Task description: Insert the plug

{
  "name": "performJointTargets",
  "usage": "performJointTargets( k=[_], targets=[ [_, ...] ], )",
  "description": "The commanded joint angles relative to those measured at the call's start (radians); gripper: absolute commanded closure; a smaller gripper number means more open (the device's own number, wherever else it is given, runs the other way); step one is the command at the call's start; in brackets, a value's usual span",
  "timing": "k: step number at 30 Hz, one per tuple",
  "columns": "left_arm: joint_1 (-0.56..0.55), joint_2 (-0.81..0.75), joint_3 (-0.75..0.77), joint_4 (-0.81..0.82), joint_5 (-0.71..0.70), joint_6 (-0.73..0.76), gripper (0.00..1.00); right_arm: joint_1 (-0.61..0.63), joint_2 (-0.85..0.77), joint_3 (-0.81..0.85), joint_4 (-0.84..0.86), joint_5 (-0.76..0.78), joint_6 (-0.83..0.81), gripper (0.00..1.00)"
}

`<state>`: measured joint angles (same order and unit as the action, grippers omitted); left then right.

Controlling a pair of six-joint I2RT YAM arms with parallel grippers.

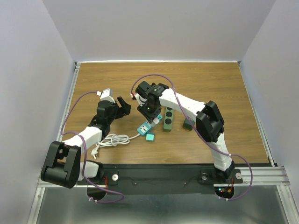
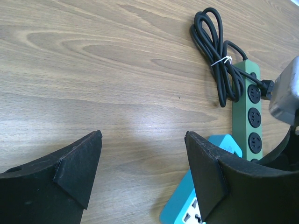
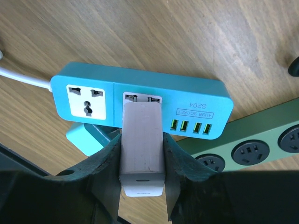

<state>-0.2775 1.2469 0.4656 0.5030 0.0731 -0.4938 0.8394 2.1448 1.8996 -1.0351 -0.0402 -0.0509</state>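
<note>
We see the right tool [image 3: 141,137] clamped on the plug [image 3: 141,163], a white block pinched on both sides by the two fingers. The plug's front end meets the face of the blue strip [image 3: 140,100] at the second socket from the cord end, just beside the row of four USB ports. Its prongs are hidden, so we can't tell how far in it sits, maybe partly seated. The first socket is free. The blue strip lies flat on the worktop [image 1: 210,84], with its white cord [image 1: 114,140] running off toward the left arm and bunched in a loose coil there. A small blue cube [image 3: 86,137] sits against the strip's near edge. The green strip [image 3: 252,144] lies just to the right of the blue one at an angle. Its black cord [image 2: 212,46] is bundled with a tie at the far end.

The left tool [image 2: 142,140] is spread wide and holds nothing. It hangs over bare wood to the left of both strips, near them but apart.
</note>
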Motion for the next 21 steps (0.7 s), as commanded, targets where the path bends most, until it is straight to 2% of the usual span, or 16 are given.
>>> performJointTargets(
  k=[1, 21],
  targets=[
    [0.006, -0.030, -0.016, 0.016, -0.009, 0.018, 0.17, 0.009, -0.031, -0.005, -0.060, 0.016, 0.013, 1.00],
    [0.006, -0.030, -0.024, 0.017, -0.012, 0.026, 0.16, 0.029, 0.055, 0.087, -0.098, 0.023, -0.006, 1.00]
  ],
)
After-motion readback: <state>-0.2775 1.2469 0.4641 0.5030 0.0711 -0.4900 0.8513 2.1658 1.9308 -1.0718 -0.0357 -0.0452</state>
